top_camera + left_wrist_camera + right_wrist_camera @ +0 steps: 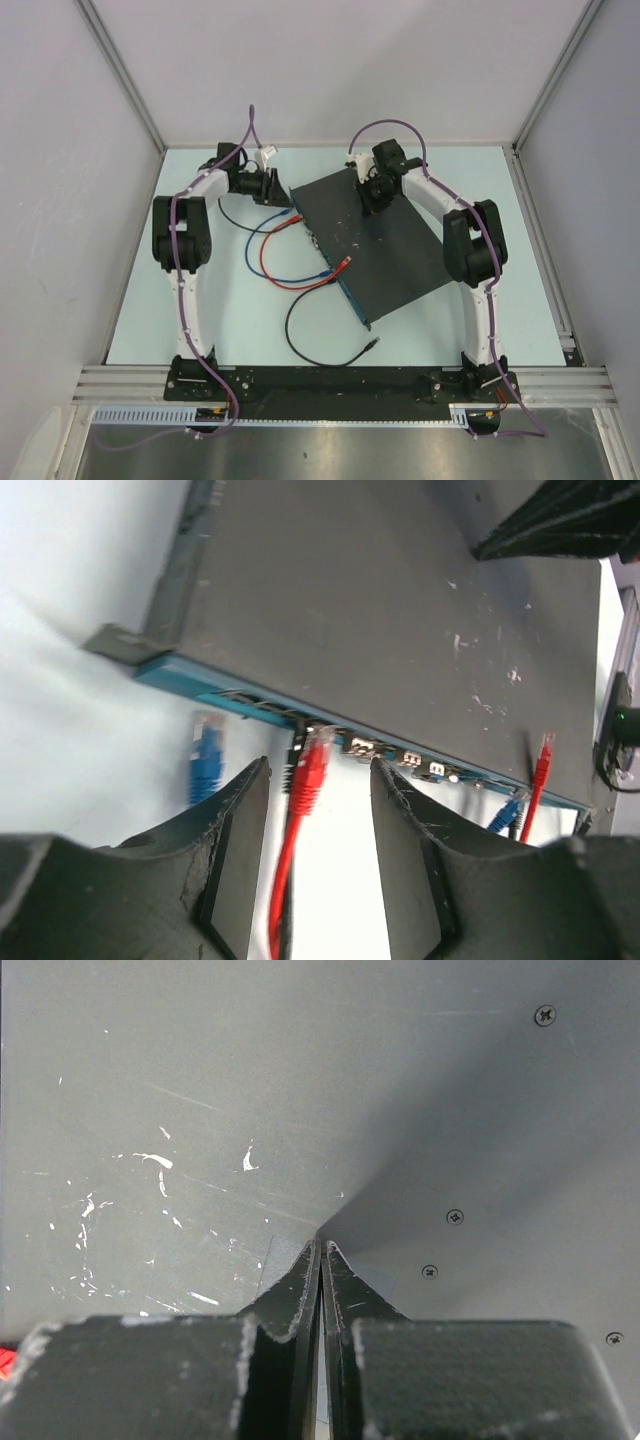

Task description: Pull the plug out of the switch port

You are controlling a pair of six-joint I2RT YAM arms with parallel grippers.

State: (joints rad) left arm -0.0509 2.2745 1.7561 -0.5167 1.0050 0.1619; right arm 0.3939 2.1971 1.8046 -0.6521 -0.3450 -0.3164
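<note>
No lettering can be read in any view. The switch shows only pale scuffs; its bluish port edge may carry markings, too blurred to tell.

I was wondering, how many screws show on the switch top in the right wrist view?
4. A screw top right, a second and third close together mid-right, a fourth at the right edge, lower. The right gripper may hide more.

You see the whole table steeply from above in the top view. Both wrist views sit close on the switch, which all three share.
</note>
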